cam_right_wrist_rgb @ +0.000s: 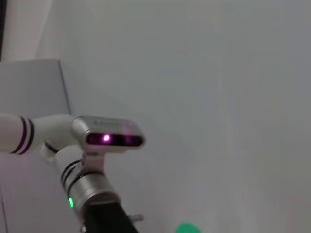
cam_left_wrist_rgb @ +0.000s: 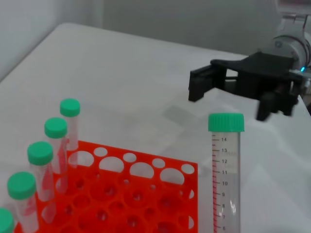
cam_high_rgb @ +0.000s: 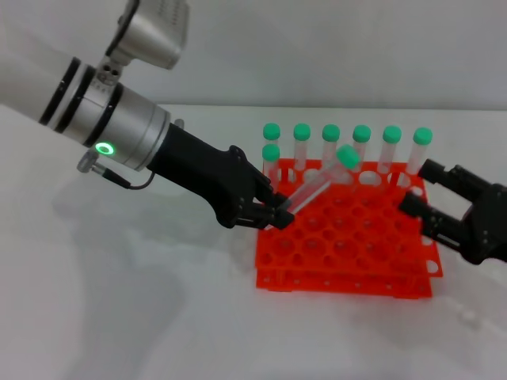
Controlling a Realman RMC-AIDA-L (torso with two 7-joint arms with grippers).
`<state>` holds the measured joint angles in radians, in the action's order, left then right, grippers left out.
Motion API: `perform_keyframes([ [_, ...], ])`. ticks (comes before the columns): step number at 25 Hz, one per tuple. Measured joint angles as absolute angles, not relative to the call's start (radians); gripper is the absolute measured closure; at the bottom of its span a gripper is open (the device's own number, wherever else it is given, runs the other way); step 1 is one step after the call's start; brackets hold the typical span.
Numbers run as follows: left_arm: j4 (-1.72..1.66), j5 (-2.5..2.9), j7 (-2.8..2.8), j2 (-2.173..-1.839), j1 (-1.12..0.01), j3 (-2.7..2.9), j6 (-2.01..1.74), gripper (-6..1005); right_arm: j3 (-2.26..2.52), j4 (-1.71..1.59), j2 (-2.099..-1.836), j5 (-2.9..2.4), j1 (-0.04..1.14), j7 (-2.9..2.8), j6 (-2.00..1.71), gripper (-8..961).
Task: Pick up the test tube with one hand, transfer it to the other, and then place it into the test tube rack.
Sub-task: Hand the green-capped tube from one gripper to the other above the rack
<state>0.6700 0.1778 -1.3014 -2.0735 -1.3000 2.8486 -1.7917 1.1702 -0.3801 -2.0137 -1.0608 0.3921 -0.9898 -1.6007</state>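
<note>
One slim clear test tube [cam_high_rgb: 317, 184] slants in the closed left gripper [cam_high_rgb: 273, 215] above the holed rack [cam_high_rgb: 348, 245]; right gripper [cam_high_rgb: 432, 198] gapes.

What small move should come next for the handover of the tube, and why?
Probably the right gripper, open beside the test tube rack, should move toward the green-capped end of the test tube. The left gripper grips only its lower end, tilted above the rack.

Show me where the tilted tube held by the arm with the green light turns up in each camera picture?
Head view: the test tube slants over the test tube rack, in the left gripper.
Left wrist view: it stands big and close.
Right wrist view: only a green cap at the edge, probably its.
Shared landmark: that cap.
</note>
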Motion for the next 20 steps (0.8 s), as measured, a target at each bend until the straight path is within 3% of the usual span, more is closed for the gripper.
perform_keyframes([
  [2,0.659,0.186,-1.303,-2.074,-1.308,2.849,-1.781,806,1.182,-0.362,-2.019,-1.059,0.404,-0.991,-1.601,404],
  [4,0.651,0.188,-1.304,-2.074,-1.313,2.849,-1.776,806,1.193,-0.34,-2.022,-1.058,0.42,-0.993,-1.601,194],
  [11,0.605,0.189,-1.295,-2.077,-1.324,2.849,-1.773,806,1.204,-0.244,-2.028,-1.053,0.503,-0.989,-1.595,187],
  [20,0.507,0.201,-1.292,-2.078,-1.337,2.849,-1.722,805,1.207,-0.24,-2.028,-1.042,0.503,-0.988,-1.597,191],
])
